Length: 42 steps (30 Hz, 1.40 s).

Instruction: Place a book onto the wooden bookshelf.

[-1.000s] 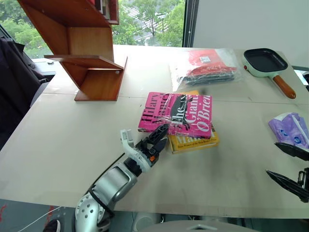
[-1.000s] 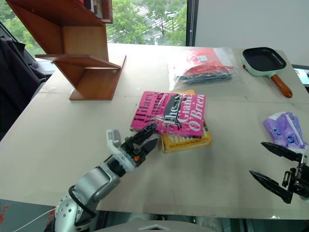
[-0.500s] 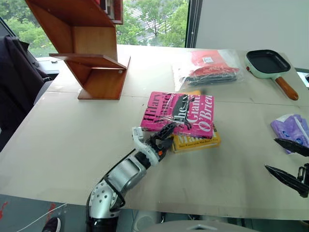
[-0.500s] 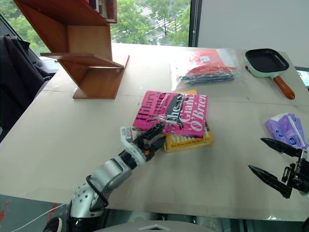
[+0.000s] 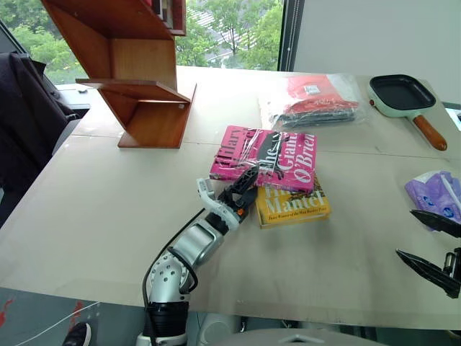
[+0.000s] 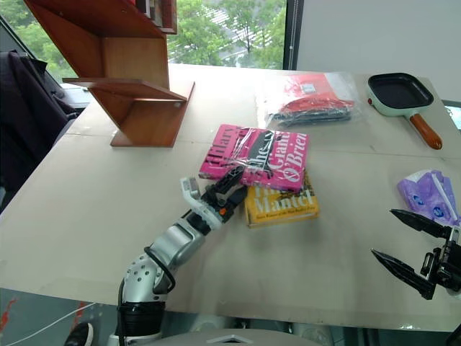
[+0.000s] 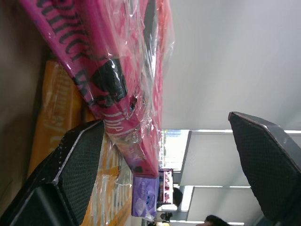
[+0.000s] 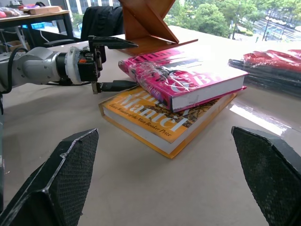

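The bright pink paperback book in shiny clear plastic wrap (image 5: 263,151) lies flat on top of a yellow paperback book (image 5: 292,203), its far side overhanging the yellow one towards the window, its long axis running across the table. The reddish-brown wooden bookshelf with slanted boards (image 5: 137,72) stands well apart from the pink book, beyond it on the robot's left.

The left gripper (image 5: 243,189) is the nearer one by far: its two black fingers stand wide apart partway along the pink book's near long edge. In the right wrist view one finger reaches over the cover and the other sits low beside the yellow book, so the near long edge lies between the open jaws, not yet clamped. The right gripper (image 6: 405,244), also spread wide and empty, hangs well to the right of both books, near a purple plastic packet (image 5: 432,193).

Compared with a second ago, the left gripper has advanced towards the pink book, and the pink book has slid away from the robot, uncovering more of the yellow cover's lettering
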Available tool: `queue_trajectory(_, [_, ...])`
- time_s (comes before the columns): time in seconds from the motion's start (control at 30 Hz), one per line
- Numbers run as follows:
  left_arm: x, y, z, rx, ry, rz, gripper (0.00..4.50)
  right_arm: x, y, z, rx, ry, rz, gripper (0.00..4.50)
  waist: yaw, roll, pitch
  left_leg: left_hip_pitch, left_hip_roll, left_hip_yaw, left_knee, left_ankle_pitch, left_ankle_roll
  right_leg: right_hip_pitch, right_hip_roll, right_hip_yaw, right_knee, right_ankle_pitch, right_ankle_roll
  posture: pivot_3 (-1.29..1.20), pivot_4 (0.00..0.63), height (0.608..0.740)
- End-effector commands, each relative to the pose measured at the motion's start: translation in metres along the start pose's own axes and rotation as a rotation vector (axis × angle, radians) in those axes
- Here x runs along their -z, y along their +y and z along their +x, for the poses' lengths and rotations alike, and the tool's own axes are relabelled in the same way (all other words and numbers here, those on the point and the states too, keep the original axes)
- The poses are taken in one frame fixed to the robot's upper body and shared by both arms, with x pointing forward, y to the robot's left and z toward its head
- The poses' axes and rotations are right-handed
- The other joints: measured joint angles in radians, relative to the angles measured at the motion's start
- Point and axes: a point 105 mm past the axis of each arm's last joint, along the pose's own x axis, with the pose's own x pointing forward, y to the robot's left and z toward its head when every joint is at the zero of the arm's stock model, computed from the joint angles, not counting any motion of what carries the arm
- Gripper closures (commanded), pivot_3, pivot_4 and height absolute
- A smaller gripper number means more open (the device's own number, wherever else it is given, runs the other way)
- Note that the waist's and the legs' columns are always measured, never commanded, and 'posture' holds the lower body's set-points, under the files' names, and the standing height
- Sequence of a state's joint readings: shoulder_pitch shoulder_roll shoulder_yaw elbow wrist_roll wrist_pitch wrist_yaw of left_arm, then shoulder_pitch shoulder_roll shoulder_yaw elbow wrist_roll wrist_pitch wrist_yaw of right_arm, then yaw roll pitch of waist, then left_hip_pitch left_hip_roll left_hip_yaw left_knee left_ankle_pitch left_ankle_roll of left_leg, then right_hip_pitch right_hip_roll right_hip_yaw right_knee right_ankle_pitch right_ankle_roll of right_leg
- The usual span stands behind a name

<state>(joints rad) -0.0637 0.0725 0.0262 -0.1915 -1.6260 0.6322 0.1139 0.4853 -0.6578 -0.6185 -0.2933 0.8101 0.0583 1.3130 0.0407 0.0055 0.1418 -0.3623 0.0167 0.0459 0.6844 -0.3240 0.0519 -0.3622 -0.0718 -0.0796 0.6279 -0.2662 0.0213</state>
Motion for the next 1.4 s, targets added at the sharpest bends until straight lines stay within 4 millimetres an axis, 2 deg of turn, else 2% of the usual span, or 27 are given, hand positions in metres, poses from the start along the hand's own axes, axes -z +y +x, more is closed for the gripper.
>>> queue_trajectory(0.03, [-0.003, 0.009, 0.001, -0.022, 0.000, -0.001, 0.12, -0.005, -0.002, -0.005, 0.017, -0.013, -0.044, 0.00, 0.000, 0.000, 0.000, 0.000, 0.000, 0.000, 0.000, 0.000, 0.000, 0.000, 0.000, 0.000, 0.000, 0.000, 0.000, 0.00, 0.150, 0.740])
queue_trajectory(0.27, [-0.011, 0.018, 0.009, -0.071, -0.034, -0.021, 0.12, -0.002, -0.003, -0.003, 0.019, -0.019, -0.050, 0.00, 0.002, 0.000, 0.000, 0.000, 0.000, 0.000, 0.000, 0.000, 0.000, 0.000, -0.001, 0.000, 0.000, 0.000, 0.000, 0.00, 0.150, 0.740])
queue_trajectory(0.37, [-0.012, 0.023, 0.008, -0.113, -0.035, 0.027, 0.12, 0.000, -0.001, -0.003, 0.021, -0.020, -0.051, 0.00, 0.001, 0.000, -0.001, 0.000, 0.000, -0.001, 0.000, 0.000, 0.000, 0.000, -0.001, 0.000, 0.000, 0.000, 0.000, 0.00, 0.150, 0.740])
queue_trajectory(0.6, [-0.013, 0.015, 0.012, -0.087, -0.040, 0.103, 0.12, 0.003, -0.001, -0.001, 0.021, -0.027, -0.050, 0.00, 0.001, 0.001, -0.001, 0.000, 0.000, 0.000, 0.000, 0.000, 0.000, 0.000, -0.001, 0.000, 0.000, 0.000, 0.000, 0.00, 0.150, 0.740])
queue_trajectory(1.03, [-0.019, 0.017, -0.007, -0.122, -0.070, 0.053, 0.12, 0.006, -0.003, 0.000, 0.021, -0.032, -0.056, 0.00, -0.001, 0.000, 0.000, 0.000, 0.001, 0.000, -0.002, 0.000, 0.000, -0.001, -0.003, -0.001, 0.000, 0.000, 0.000, 0.00, 0.150, 0.740])
queue_trajectory(1.2, [-0.032, 0.021, 0.004, -0.146, -0.142, 0.041, 0.12, 0.006, -0.003, 0.001, 0.022, -0.038, -0.057, 0.00, 0.000, 0.000, 0.000, 0.000, 0.001, 0.000, -0.002, 0.000, 0.000, -0.001, -0.003, -0.001, -0.001, 0.000, 0.000, 0.00, 0.150, 0.740])
queue_trajectory(1.4, [-0.025, 0.024, 0.028, -0.151, -0.107, 0.045, 0.12, 0.007, -0.001, 0.004, 0.024, -0.046, -0.060, 0.00, 0.002, 0.000, 0.000, -0.001, 0.000, 0.000, -0.002, 0.000, 0.000, -0.001, -0.003, -0.001, -0.001, 0.000, 0.000, 0.00, 0.150, 0.740])
